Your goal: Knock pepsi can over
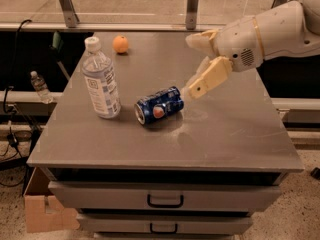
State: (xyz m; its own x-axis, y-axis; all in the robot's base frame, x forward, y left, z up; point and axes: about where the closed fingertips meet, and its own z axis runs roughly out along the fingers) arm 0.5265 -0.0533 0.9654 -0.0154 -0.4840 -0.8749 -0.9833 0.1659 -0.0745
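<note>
pepsi can [160,105], on its side on the counter [240,134]: round red-white-blue logo on the dark blue wall, lettering not legible | water bottle [101,86], left of the can: pale label, dark print too small to read | tool [190,66], just right of the can, fingers spread: nothing readable on it

The setting looks like a robotics lab or test area rather than a home. A plain grey metal cabinet [240,134] with handled drawers [165,196] serves as the work surface, loose cables [10,134] trail down its left side, an open cardboard box [42,211] sits on the speckled floor [300,204], and metal posts [190,6] hold glass panels behind. The robot's gripper [192,65] hangs over the cabinet top's right half, fingers spread apart.
</note>
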